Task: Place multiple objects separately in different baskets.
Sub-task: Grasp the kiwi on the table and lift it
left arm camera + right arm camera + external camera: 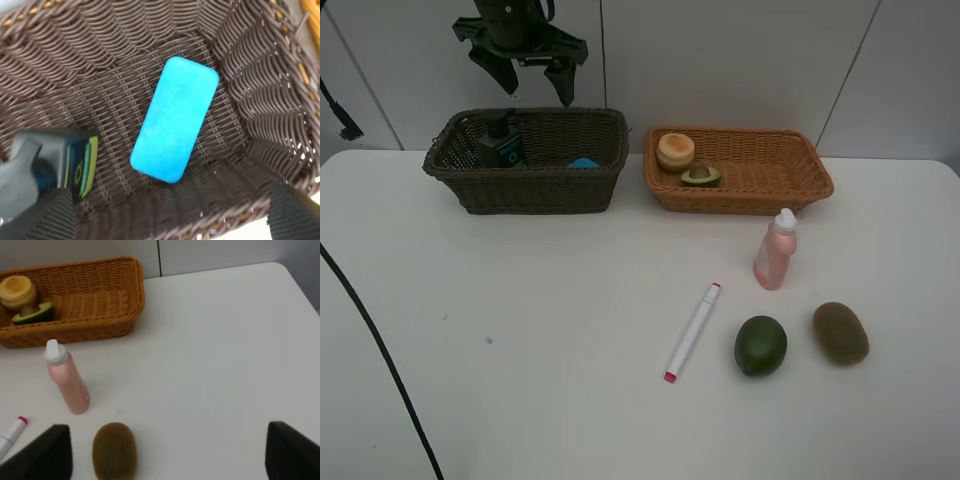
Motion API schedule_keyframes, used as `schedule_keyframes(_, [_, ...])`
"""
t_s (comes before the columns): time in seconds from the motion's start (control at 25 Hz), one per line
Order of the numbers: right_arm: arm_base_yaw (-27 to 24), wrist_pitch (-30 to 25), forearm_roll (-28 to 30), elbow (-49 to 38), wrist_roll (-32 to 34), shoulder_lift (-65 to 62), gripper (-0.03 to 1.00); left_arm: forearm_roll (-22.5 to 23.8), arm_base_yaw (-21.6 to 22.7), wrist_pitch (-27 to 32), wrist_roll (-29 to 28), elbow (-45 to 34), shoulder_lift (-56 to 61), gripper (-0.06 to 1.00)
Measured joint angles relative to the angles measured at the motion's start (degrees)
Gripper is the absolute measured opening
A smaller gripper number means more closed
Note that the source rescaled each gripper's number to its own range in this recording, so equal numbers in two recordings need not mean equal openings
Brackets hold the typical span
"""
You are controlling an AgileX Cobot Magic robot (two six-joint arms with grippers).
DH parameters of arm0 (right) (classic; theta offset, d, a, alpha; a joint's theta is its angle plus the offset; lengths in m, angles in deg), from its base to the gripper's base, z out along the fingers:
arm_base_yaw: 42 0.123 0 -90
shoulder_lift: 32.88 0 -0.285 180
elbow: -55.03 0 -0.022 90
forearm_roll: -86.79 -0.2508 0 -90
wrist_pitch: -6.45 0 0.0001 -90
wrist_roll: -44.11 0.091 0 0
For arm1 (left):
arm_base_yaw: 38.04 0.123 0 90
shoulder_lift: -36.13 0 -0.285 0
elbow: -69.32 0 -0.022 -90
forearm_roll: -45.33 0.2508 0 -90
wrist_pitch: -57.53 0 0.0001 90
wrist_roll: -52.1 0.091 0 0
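The dark brown basket [520, 190] holds the dark green pump bottle [502, 145] and the blue eraser [583, 162], also seen in the left wrist view [175, 117]. My left gripper [537, 90] hovers open and empty above this basket. The tan basket [760, 195] holds the light brown bun and the avocado half [700, 175]. On the table lie the pink bottle [775, 250], upright, the white-pink marker [693, 332], the green lime [761, 345] and the brown kiwi [840, 332]. My right gripper [170, 455] is open and empty, above the table beside the kiwi [114, 450].
The white table [520, 330] ends at a white panelled wall behind the baskets. A black cable [380, 350] runs down the table's left side. The right arm does not show in the exterior high view.
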Motion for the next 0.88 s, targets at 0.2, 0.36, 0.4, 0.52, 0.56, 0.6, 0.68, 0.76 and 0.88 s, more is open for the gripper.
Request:
schedule_keyframes(0.2, [0.0, 0.0, 0.0, 0.0, 0.0, 0.0, 0.96, 3.5, 3.7, -0.1, -2.1, -13.3, 10.0, 0.91])
schedule_keyframes(0.36, [0.0, 0.0, 0.0, 0.0, 0.0, 0.0, 0.96, 3.9, 11.4, -0.1, -4.2, -26.5, 22.2, 0.91])
schedule_keyframes(0.4, [0.0, 0.0, 0.0, 0.0, 0.0, 0.0, 0.96, 3.8, 13.2, -0.1, -4.4, -30.0, 25.9, 0.91])
schedule_keyframes(0.52, [0.0, 0.0, 0.0, 0.0, 0.0, 0.0, 0.96, 1.4, 15.7, -0.1, -4.7, -40.7, 36.4, 0.91])
schedule_keyframes(0.56, [0.0, 0.0, 0.0, 0.0, 0.0, 0.0, 0.96, 0.6, 15.8, -0.1, -4.7, -44.5, 40.0, 0.91])
schedule_keyframes(0.6, [0.0, 0.0, 0.0, 0.0, 0.0, 0.0, 0.96, -0.4, 15.8, -0.1, -4.7, -48.3, 42.9, 0.91])
schedule_keyframes(0.68, [0.0, 0.0, 0.0, 0.0, 0.0, 0.0, 0.96, -1.9, 15.7, -0.1, -4.7, -54.8, 49.9, 0.91])
schedule_keyframes(0.76, [0.0, 0.0, 0.0, 0.0, 0.0, 0.0, 0.96, -2.7, 15.7, -0.1, -4.3, -60.9, 56.0, 0.91])
schedule_keyframes(0.88, [0.0, 0.0, 0.0, 0.0, 0.0, 0.0, 0.96, -3.2, 15.7, -0.1, -3.1, -70.1, 65.5, 0.91])
